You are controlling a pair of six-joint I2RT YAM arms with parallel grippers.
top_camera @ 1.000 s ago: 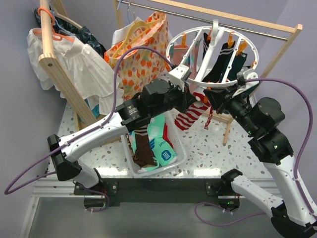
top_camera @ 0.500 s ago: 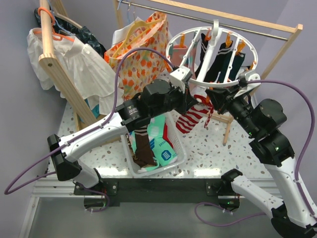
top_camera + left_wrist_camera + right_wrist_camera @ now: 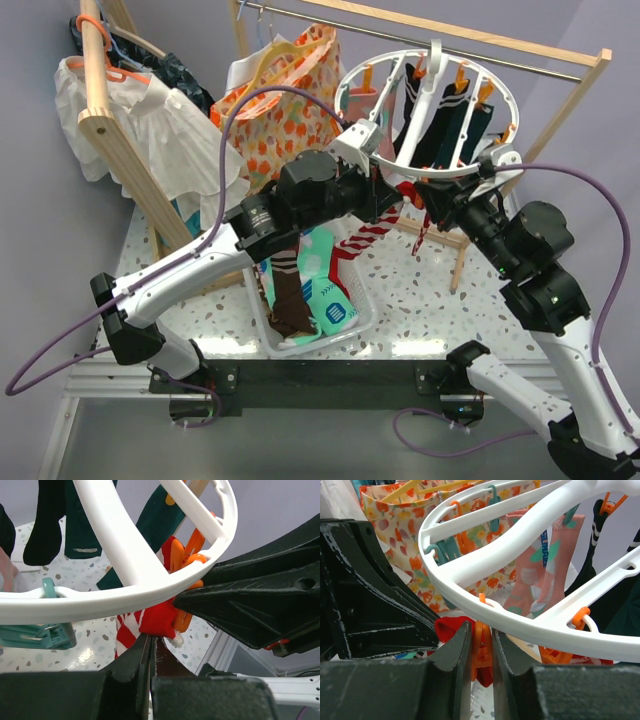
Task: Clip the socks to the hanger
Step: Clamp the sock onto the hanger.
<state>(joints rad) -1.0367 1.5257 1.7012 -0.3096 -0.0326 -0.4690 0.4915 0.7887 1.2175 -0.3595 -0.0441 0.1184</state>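
Top external view, from the left: the left arm reaches over a clear basket (image 3: 360,305) holding a brown sock (image 3: 290,300) and teal socks (image 3: 326,282). Its left gripper (image 3: 398,203) sits under the near rim of the hanger (image 3: 433,65), and the red-and-white striped sock (image 3: 362,233) hangs from it. In the left wrist view its jaws are pinched almost together on the sock's red cuff, which is held up against an orange clip (image 3: 187,562) hanging from the white ring. Just to the right, the right gripper (image 3: 428,196) meets the same spot. The right wrist view shows its two fingers (image 3: 456,647) pressed on that clip from both sides, with the red cuff just left of it. Farther back on the ring hang pink socks (image 3: 540,565) and dark socks (image 3: 450,125).
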